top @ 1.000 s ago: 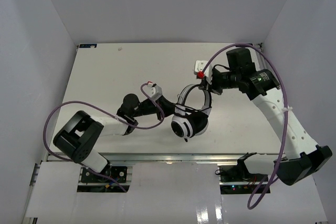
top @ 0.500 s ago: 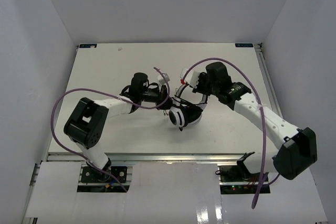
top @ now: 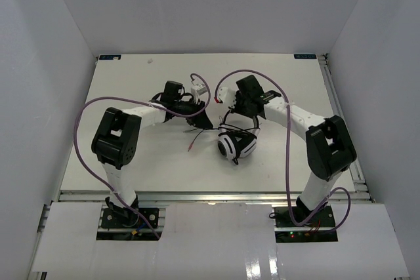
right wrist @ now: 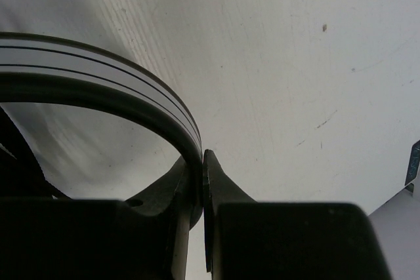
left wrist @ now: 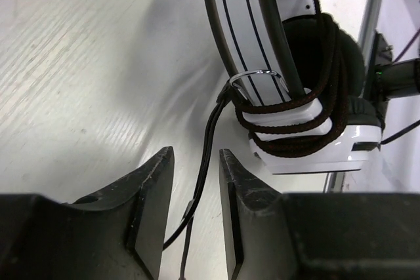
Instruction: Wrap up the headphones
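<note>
Right wrist: headphones (right wrist: 98,63) cropped, probably clamped

The table (top: 131,77) was viewed whole from high above. The headphones (left wrist: 289,116) were framed very close by both wrist cameras, low over the surface, and were shared by all views.

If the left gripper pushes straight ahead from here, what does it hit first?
The loose cord runs between the left gripper's open fingers; beyond it, probably the headphones' cord-wrapped earcup, though depth is unclear.
</note>
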Available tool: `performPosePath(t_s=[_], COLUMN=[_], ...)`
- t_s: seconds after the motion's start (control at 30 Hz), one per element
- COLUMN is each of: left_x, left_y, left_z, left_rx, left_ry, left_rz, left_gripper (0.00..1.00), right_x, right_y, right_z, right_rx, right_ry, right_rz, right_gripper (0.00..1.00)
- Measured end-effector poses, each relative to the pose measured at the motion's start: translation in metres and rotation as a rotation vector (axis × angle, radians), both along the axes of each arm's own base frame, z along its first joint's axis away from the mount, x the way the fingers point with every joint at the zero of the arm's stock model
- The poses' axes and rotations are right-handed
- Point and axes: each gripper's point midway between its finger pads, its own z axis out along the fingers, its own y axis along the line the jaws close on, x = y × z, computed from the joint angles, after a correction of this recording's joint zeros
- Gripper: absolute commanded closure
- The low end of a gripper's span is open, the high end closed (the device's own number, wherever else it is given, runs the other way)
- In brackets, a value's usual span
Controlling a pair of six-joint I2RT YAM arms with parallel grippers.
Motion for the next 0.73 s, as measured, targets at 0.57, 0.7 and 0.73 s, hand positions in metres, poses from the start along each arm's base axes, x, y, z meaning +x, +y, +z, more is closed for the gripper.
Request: performPosePath(t_s=[0.57, 0.7, 0.73], left_x=[0.024, -0.008, -0.018], left_y=[0.097, 0.101, 0.102], left_z=[0.123, 0.180, 0.186], left_rx=[0.051, -0.094, -0.125], left_ry=[-0.407, -0.535, -0.545], left_rz=[0.496, 0.531, 0.530], left_gripper=[0.02, 0.02, 0.02], right_x=[0.020, 0.008, 0.004], right_y=[0.007, -0.010, -0.015], right_z=[0.035, 0.076, 0.089], right_rx=[0.283, 0.416, 0.453], right_ry=[0.195, 0.197, 0.184], right_rz=[-0.142, -0.240, -0.269], right_gripper=[0.10, 0.10, 0.10])
